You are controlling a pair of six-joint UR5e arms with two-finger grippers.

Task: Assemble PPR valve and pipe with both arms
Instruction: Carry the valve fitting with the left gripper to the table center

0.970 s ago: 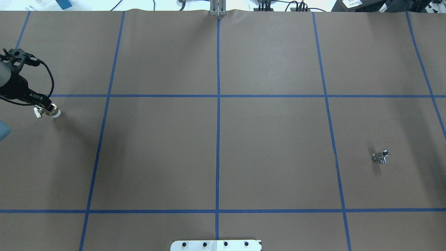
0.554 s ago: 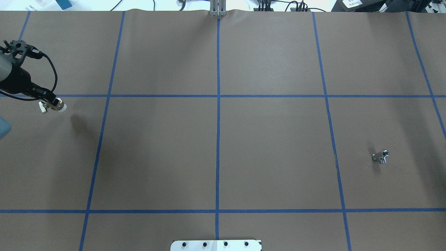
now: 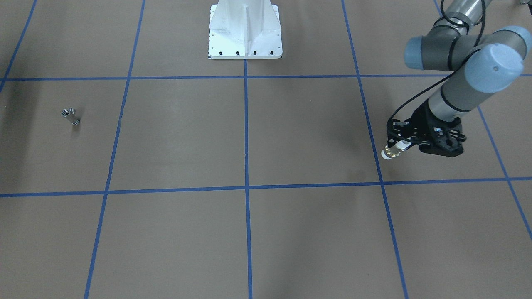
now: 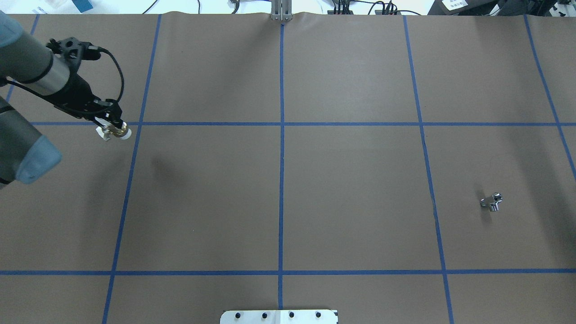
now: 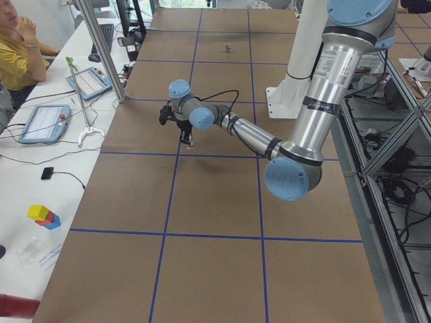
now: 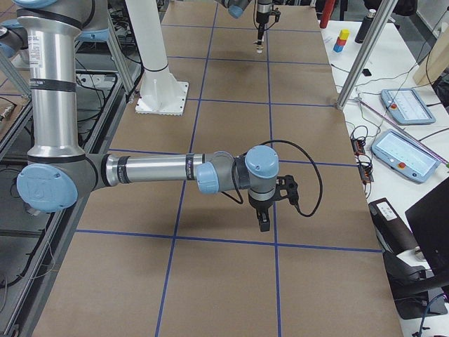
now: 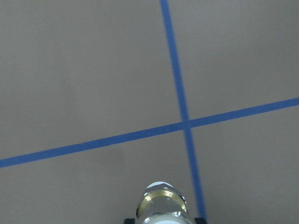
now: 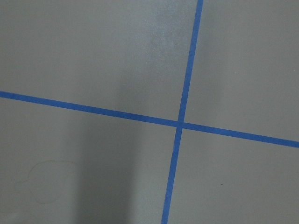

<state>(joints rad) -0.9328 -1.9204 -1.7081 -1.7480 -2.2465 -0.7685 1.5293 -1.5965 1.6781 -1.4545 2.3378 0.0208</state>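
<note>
My left gripper (image 4: 109, 126) is shut on the PPR valve (image 4: 117, 132), white ends with a brass band, and holds it above the table at the far left near a tape crossing. The valve also shows in the front view (image 3: 390, 151) and at the bottom of the left wrist view (image 7: 161, 205). The pipe (image 4: 492, 202), a small silver piece, lies alone on the right side of the table, on the left in the front view (image 3: 70, 116). My right gripper (image 6: 264, 223) shows only in the exterior right view, above the table; I cannot tell whether it is open or shut.
Brown table cover with a blue tape grid (image 4: 281, 123). The white pedestal base (image 3: 245, 33) stands at the robot's edge. A metal post (image 4: 281, 11) is at the far edge. Tablets (image 5: 87, 82) and an operator (image 5: 20, 47) are beyond it.
My left gripper has moved to the right and a little farther away with the valve in it, and its shadow has drawn apart from it. The pipe has not moved.
</note>
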